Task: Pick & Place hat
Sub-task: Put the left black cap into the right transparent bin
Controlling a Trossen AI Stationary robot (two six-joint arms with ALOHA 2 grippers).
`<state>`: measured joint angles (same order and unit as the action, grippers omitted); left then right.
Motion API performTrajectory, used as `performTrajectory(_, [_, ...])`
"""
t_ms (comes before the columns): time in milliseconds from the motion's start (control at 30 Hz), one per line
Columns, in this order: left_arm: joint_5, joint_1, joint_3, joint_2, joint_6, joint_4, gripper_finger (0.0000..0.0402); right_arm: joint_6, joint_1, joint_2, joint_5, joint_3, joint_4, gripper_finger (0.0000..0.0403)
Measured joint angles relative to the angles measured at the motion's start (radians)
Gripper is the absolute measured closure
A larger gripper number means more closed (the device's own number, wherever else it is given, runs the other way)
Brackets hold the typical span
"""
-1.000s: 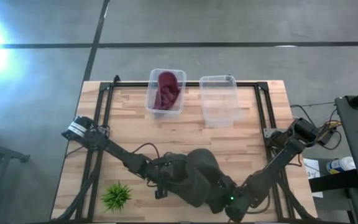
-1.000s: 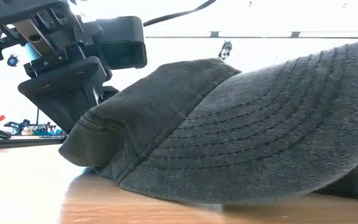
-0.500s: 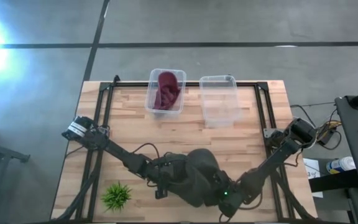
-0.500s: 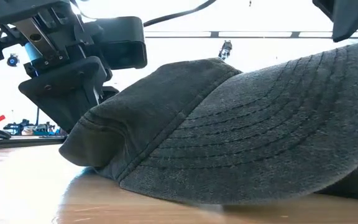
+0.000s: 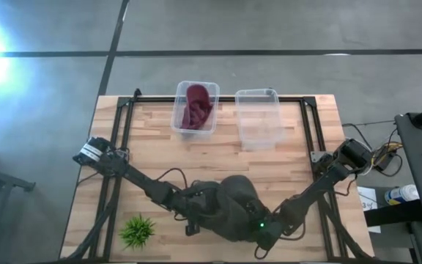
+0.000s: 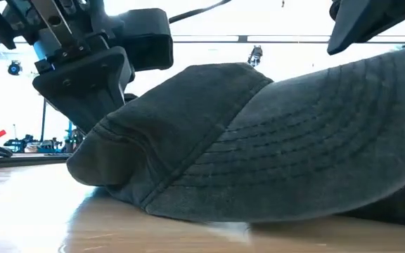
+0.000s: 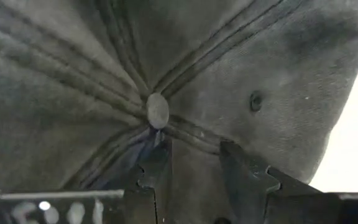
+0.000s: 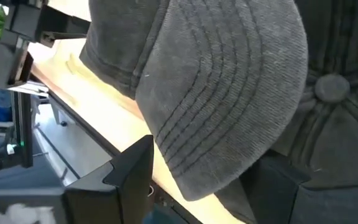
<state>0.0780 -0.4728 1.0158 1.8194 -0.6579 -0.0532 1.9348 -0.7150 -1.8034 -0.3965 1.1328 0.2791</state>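
A grey cap (image 5: 229, 207) lies near the table's near edge, its brim (image 6: 315, 140) toward the low camera and its lower edge on the wood. My left gripper (image 7: 191, 155) is open at the crown just beside the top button (image 7: 158, 111); it shows at the cap's left in the low view (image 6: 93, 84). My right gripper (image 8: 207, 158) is open at the near edge (image 5: 258, 227), its fingers standing either side of the brim's front edge (image 8: 197, 186). Under the brim, a second grey crown with its own button (image 8: 331, 87) shows. My left gripper has the crown's cloth (image 7: 194, 171) between its two fingers, just beside the top button. It comes at the cap slanting down from the table's left. The cap's lower edge (image 6: 188, 211) stays on the table.
At the far edge stand two clear bins: one (image 5: 195, 106) holds maroon cloth, the other (image 5: 258, 117) shows nothing inside. A small green plant (image 5: 138, 231) sits at the near left corner. Black frame rails (image 5: 123, 147) run along both table sides.
My right gripper has moved toward the table's left along the near edge, closing in on the cap's brim, and now enters the low view at upper right. My left gripper has risen slightly while the cap's lower edge stayed on the table.
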Motion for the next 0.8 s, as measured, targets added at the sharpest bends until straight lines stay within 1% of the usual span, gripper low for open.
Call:
performTrajectory(100, [0.0,0.0,0.013,0.0,0.0,0.0,0.0273,-0.048,0.008,0.0,0.0,0.009,-0.006,0.019])
performTrajectory(200, [0.004,0.001,0.035,0.0,-0.001,0.0,0.0273,-0.112,0.018,0.0,-0.002,0.033,-0.007,0.0209])
performTrajectory(267, [0.011,0.002,0.06,-0.005,-0.006,-0.003,0.0273,-0.152,0.022,0.001,-0.015,0.054,0.0,0.0233])
performTrajectory(400, [0.044,0.002,0.131,-0.041,0.012,-0.06,0.0273,-0.23,0.029,0.009,-0.043,0.097,0.022,0.0302])
performTrajectory(533, [0.165,0.002,0.218,-0.114,0.05,-0.274,0.0273,-0.279,0.032,0.016,-0.09,0.153,0.144,0.0377])
performTrajectory(567, [0.202,0.002,0.24,-0.141,0.055,-0.329,0.0273,-0.29,0.033,0.019,-0.103,0.171,0.18,0.0383])
performTrajectory(700, [0.333,0.001,0.323,-0.258,0.069,-0.507,0.0273,-0.347,0.041,0.055,-0.168,0.251,0.332,0.0388])
performTrajectory(800, [0.411,-0.01,0.364,-0.352,0.06,-0.567,0.0273,-0.402,0.042,0.11,-0.28,0.324,0.451,0.0389])
